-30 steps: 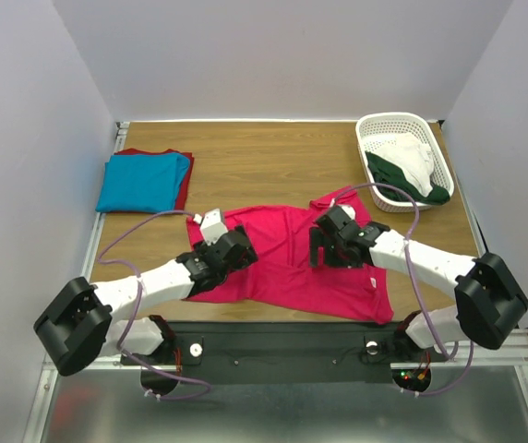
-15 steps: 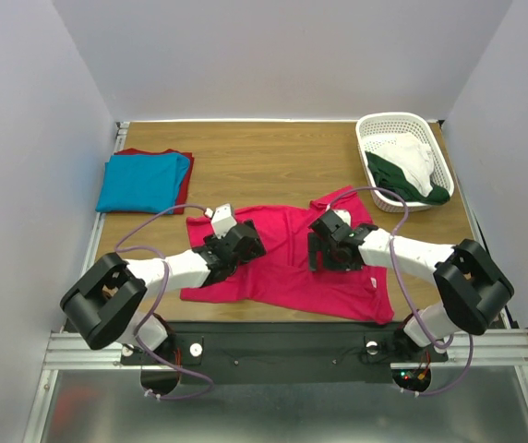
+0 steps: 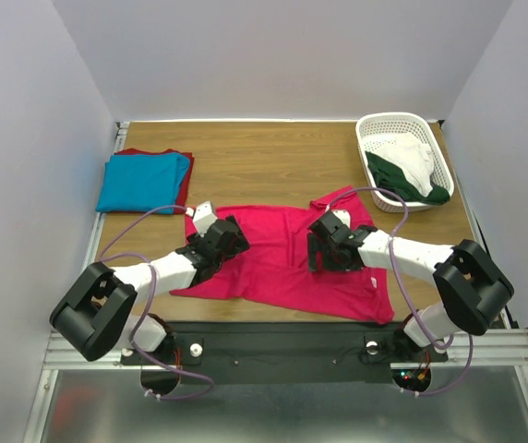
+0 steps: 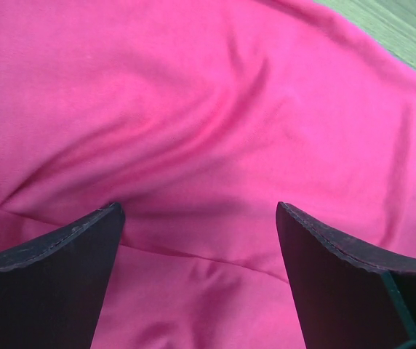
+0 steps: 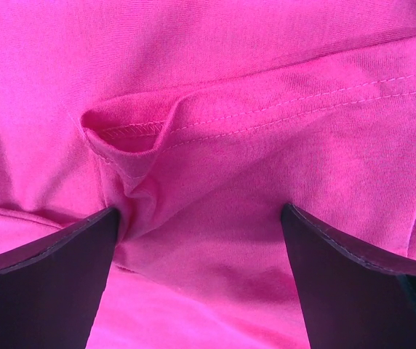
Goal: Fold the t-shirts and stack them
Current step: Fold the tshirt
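Observation:
A crimson-pink t-shirt (image 3: 282,263) lies spread and rumpled on the wooden table near the front. My left gripper (image 3: 230,242) is open, low over the shirt's left part; its view is filled with pink cloth (image 4: 208,131) between the spread fingers. My right gripper (image 3: 324,251) is open, low over the shirt's right part, above a folded seam (image 5: 193,123). A folded turquoise-blue t-shirt (image 3: 142,180) lies on a dark red one (image 3: 185,189) at the back left.
A white lattice basket (image 3: 401,125) at the back right holds white and dark green cloth. Bare wood (image 3: 273,161) lies between the stack and the basket. Grey walls close in the table on three sides.
My left gripper has moved left and a little back over the shirt, and the shirt's left side has shifted with it. My right gripper has barely moved.

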### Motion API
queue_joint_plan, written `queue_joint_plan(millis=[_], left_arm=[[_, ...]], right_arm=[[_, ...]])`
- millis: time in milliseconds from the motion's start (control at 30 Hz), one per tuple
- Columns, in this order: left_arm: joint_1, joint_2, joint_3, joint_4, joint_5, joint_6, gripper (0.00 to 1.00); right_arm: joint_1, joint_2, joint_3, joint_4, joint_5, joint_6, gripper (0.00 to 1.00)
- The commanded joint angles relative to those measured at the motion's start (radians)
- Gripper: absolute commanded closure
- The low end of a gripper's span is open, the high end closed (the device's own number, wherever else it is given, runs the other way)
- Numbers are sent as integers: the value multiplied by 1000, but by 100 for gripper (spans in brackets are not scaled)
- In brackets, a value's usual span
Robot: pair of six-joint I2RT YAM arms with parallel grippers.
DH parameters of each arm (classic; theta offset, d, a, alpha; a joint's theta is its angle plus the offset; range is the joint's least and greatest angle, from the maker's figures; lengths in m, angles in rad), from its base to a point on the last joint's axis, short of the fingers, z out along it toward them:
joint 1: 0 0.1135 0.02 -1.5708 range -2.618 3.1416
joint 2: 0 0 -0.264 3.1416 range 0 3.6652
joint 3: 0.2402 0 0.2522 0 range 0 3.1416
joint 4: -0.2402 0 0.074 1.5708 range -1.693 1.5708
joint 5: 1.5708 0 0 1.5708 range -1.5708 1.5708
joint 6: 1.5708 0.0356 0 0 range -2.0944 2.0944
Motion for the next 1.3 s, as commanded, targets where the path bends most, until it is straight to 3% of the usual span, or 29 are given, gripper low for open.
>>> queue_joint_plan(millis=[0, 267, 400, 533, 633, 933, 1267], left_arm=[[15, -41, -19, -22, 3, 43, 1], [16, -124, 132, -88, -43, 123, 1], [132, -124, 246, -113, -72, 213, 1], [329, 7, 350, -128, -91, 275, 8], [373, 96, 395, -127, -75, 293, 12], [426, 259, 458, -128, -11, 293, 26], [441, 354, 494, -121, 6, 249, 32]], right_arm=[[1, 29, -34, -3, 51, 3, 0], [2, -8, 22, -5, 27, -27, 0], [1, -46, 85, -3, 2, -50, 0], [1, -60, 122, -2, -6, -81, 0], [1, -58, 133, 3, -4, -96, 0], [1, -60, 101, 38, -19, -109, 0], [1, -81, 58, 67, -19, -126, 0]])
